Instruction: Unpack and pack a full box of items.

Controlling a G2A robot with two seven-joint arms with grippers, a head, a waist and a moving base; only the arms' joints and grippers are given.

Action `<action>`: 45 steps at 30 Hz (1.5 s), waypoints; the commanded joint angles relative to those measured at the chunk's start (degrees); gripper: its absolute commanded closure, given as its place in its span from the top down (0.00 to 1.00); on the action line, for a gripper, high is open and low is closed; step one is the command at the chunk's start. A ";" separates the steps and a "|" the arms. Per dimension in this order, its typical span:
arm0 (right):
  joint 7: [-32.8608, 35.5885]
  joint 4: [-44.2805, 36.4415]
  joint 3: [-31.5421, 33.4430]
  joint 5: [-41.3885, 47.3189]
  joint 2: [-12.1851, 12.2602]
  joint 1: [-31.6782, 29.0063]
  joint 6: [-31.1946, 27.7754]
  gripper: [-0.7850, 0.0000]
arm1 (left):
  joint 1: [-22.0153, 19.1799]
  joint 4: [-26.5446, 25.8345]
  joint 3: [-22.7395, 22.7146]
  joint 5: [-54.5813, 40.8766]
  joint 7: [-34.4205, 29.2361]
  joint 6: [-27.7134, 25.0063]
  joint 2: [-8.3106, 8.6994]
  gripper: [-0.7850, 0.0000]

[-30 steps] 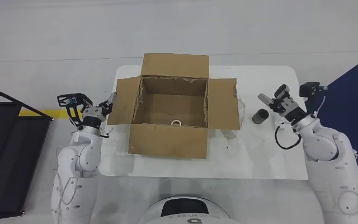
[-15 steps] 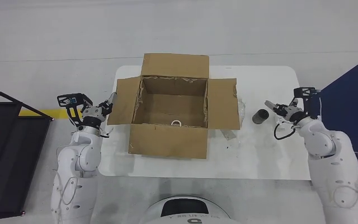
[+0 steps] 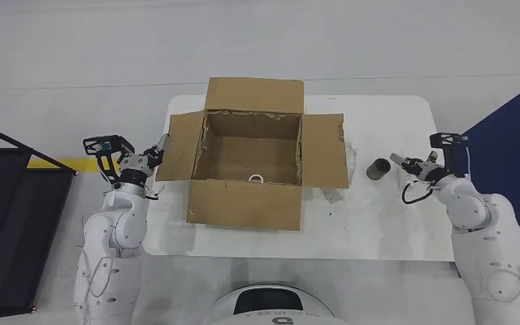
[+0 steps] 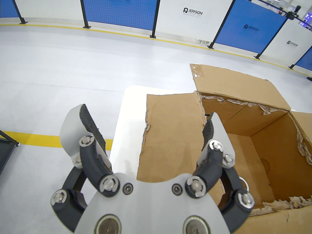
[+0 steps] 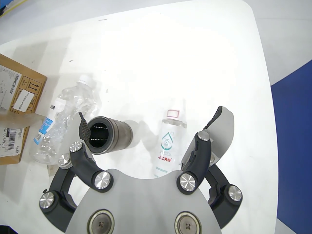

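box point(image 3: 252, 158) of brown cardboard stands open in the middle of the white table point(image 3: 382, 231), all four flaps folded out. a small white ring point(image 3: 256, 178) lies on its floor near the front wall. the left gripper point(image 4: 147, 113) hovers at the table's left edge, just beside the box's left flap. its arm is bent and tucked close, and its fingers are spread wide with nothing between them. the right gripper point(image 5: 151, 114) hangs over the table's right part, forearm angled in from the side, fingers wide apart and empty. to the left of its fingers a dark cylinder point(image 5: 109, 135) stands upright. a white spray bottle point(image 5: 168, 142) lies near it, and a clear plastic bottle point(image 5: 63, 120) lies between the cylinder and the box's right flap.
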 commanded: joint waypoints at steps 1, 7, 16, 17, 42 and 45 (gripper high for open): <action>0.13 0.61 0.69 -0.20 0.11 -0.44 0.14 1.00 | 0.00 0.00 0.00 0.00 0.00 0.00 0.00 1.00; 2.15 1.16 1.02 -2.85 0.39 -1.40 0.96 0.97 | 0.00 0.00 0.00 0.00 0.00 0.00 0.00 1.00; 5.62 1.11 -1.87 -8.31 0.40 -0.57 4.23 0.78 | 0.00 0.00 0.00 0.00 0.00 0.00 0.00 1.00; 5.76 1.24 -2.05 -8.69 0.39 -0.40 4.67 0.73 | 0.00 0.00 0.00 0.00 0.00 0.00 0.00 1.00; 0.01 0.00 0.13 -5.23 0.16 -1.47 6.14 0.00 | 0.00 0.00 0.00 0.00 0.00 0.00 0.00 1.00; -4.04 -1.18 2.58 0.84 -0.01 -3.00 3.68 0.00 | 0.00 0.00 0.00 0.00 0.00 0.00 0.00 1.00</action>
